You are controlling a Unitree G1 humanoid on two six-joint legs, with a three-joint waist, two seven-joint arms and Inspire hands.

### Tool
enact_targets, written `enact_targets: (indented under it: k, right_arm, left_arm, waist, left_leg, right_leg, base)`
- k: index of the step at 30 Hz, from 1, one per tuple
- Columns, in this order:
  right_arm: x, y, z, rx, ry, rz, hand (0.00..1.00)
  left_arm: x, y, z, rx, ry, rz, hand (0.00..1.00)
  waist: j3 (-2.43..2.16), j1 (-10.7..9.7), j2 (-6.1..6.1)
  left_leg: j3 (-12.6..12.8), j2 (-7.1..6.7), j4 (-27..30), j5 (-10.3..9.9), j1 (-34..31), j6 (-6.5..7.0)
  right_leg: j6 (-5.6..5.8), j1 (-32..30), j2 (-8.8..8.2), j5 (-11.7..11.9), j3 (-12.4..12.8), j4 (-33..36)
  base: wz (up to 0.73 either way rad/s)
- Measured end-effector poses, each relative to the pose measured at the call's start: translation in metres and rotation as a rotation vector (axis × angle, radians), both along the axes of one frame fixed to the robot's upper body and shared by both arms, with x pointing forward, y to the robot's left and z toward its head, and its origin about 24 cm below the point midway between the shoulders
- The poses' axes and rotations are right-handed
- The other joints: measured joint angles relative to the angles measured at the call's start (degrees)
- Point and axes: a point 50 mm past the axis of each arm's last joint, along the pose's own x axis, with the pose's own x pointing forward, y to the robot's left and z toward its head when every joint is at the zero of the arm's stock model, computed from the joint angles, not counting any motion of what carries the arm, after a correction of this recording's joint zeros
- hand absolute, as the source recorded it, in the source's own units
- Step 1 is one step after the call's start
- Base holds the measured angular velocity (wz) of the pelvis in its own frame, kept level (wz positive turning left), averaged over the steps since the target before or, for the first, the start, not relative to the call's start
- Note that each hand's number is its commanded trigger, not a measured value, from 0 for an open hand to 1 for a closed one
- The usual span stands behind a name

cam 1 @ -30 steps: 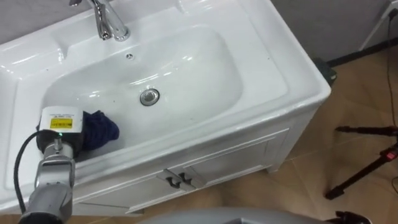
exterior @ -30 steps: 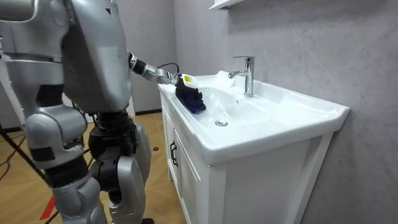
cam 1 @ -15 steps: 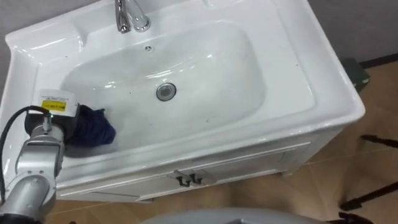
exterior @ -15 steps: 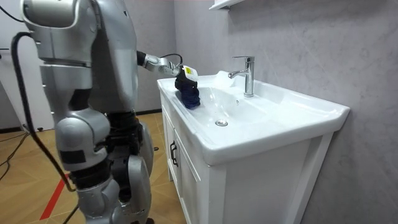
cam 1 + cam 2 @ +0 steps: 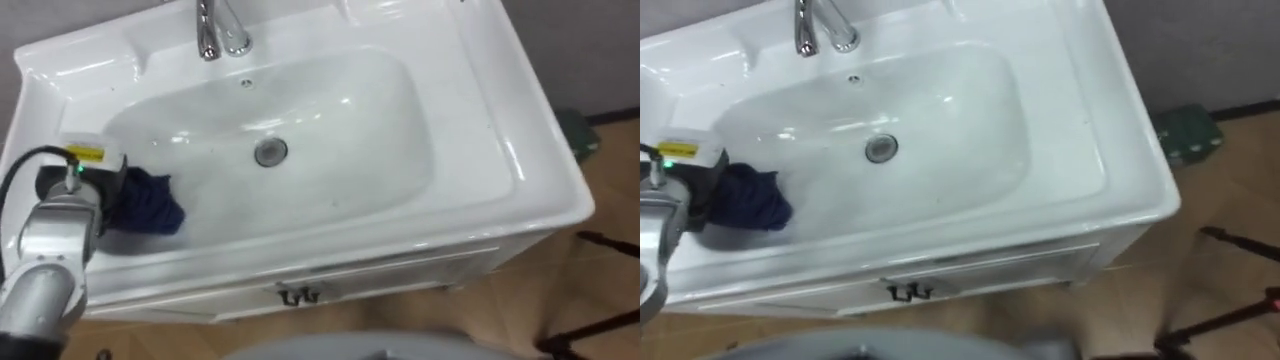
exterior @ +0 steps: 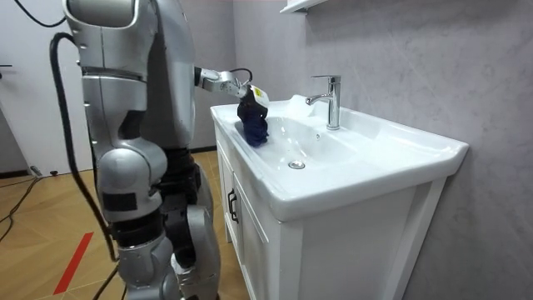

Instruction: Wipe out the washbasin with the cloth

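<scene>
Now left hand [image 5: 85, 180] is bearing on blue cloth [image 5: 150, 205] bunched just ahead of it on basin [image 5: 340, 140] slope, grip hidden, cannot tell; best sweeping firmly away toward drain [image 5: 270, 151].

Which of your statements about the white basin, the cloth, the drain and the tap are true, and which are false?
1. The crumpled dark blue cloth lies at the left end of the white ceramic basin. True.
2. The cloth covers the round metal drain. False: the drain is bare, and the cloth lies apart from it, to its left.
3. The robot's left hand is at the cloth. True.
4. The chrome tap stands on the front rim, above the cabinet doors. False: it stands on the back rim.
</scene>
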Motion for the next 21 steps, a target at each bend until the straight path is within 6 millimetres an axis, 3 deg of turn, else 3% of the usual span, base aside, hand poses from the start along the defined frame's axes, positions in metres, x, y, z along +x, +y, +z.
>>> enact_targets:
  k: [4, 10, 14, 21]
  right_arm:
    - [-0.001, 0.001, -0.001, 0.003, 0.006, 0.003, 0.00]
    - [-0.006, 0.007, -0.003, 0.023, 0.018, -0.038, 0.00]
    - [-0.011, 0.015, -0.007, 0.049, 0.049, -0.043, 0.00]
    - [-0.009, 0.016, -0.007, 0.044, 0.039, -0.061, 0.00]
  left_arm:
    - [-0.004, -0.008, -0.013, -0.036, 0.049, 0.008, 1.00]
    - [-0.005, -0.020, -0.021, -0.061, 0.074, -0.019, 1.00]
    - [-0.008, -0.021, -0.027, -0.079, 0.088, 0.010, 1.00]
    - [-0.011, -0.018, -0.034, -0.077, 0.116, 0.037, 1.00]
  waist:
    - [0.35, -1.32, -0.67]
    - [0.08, -3.74, -1.03]
    - [0.12, -4.05, -1.62]
    - [0.10, -4.13, -1.64]
  left_leg:
    - [0.99, 0.02, 0.10, -0.03, 0.71, 0.01]
    - [1.67, 0.13, 1.11, -0.04, 0.95, 0.03]
    - [3.23, 0.46, 1.17, -0.05, 2.09, 0.03]
    - [5.10, 0.91, 1.10, -0.59, 3.21, 0.02]
  right_leg:
    - [-0.24, 0.58, 0.06, -0.22, 0.50, -0.99]
    - [-0.12, 0.71, 0.19, -0.16, 1.65, -0.74]
    - [-0.23, 1.26, 0.46, 0.14, 3.25, -0.78]
    - [-0.36, 1.59, 0.87, 0.27, 4.94, -0.76]
  base:
    - [-0.10]
    - [-0.07]
    - [-0.18]
    - [-0.13]
